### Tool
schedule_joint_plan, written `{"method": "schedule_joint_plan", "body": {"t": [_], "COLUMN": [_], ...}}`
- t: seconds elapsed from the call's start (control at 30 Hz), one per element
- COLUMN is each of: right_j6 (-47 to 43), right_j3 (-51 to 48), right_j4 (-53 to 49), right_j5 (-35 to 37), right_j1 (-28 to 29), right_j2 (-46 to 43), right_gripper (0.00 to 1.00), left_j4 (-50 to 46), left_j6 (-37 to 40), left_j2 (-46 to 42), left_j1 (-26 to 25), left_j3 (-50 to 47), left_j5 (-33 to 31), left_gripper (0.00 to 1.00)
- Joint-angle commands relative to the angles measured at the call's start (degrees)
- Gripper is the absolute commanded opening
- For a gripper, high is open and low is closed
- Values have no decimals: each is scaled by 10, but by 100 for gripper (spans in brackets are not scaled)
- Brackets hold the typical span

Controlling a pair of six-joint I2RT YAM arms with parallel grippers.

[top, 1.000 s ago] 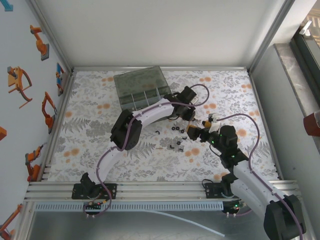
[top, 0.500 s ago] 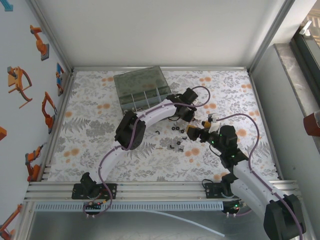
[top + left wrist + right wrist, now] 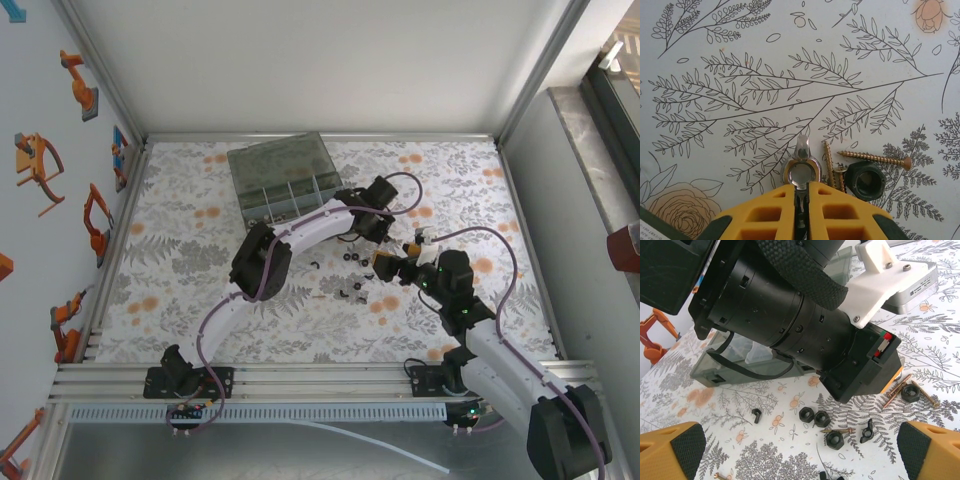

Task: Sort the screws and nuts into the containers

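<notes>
Going left to right on the overhead: the smoky organiser box sits toward the back left of the desk, lid open, its containers well apart from the loose hardware. Just right of it, the left claw is down at the desk, and it snapped shut within the last second. It was partly open a moment ago. The wrist view has its yellow fingers clenched on the lower wing of a silver wing nut. Does that count as a real grab? (rigwatcher)

Reply from m3_nut: I'd say yes, the pinch looks centred. The nut seems to be still down on the desk though, so the pick is made and the carry to the box isn't. Mind the neighbours: a brass screw lies just beside it, another brass screw points off to the right, and a black hex nut sits right under that one. Dragging sideways could scatter them, so a straight lift seems safer.

rigwatcher: And further right?

m3_nut: More black nuts and a loose screw lie on the desk between the arms. The right claw hangs over them, spread fully wide, gripping nothing. Most of the sorting is still ahead, as I read it.
</notes>
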Motion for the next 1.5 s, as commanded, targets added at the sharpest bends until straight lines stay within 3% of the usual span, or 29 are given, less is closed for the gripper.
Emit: {"method": "schedule_joint_plan", "body": {"t": [0.0,0.2,0.33,0.63,0.9,1.2,1.47], "right_j6": [2,-3,11,-37,-13,-19,-25], "right_j3": [-4,0,0,45,42,41,39], "right_j4": [26,73,126,111,164,160,153], "right_j5": [-14,-97,-139,-103,-124,-114,-102], "right_j1": [-4,-1,11,126,132,132,132], "right_j2": [3,28,62,136,178,178,170], "right_gripper": [100,100,99,99,100,100,100], "left_j4": [-15,12,20,43,36,50,55], "left_j6": [9,25,9,-63,-82,-80,-86], "left_j2": [-79,-196,-260,-371,-346,-317,-315], "left_j1": [-5,3,41,153,212,219,217], "left_j3": [-7,-121,-220,-399,-410,-406,-402], "left_j5": [-25,-95,-111,-121,-91,-84,-79], "left_gripper": [5,5,4,4,4,6,15]}}
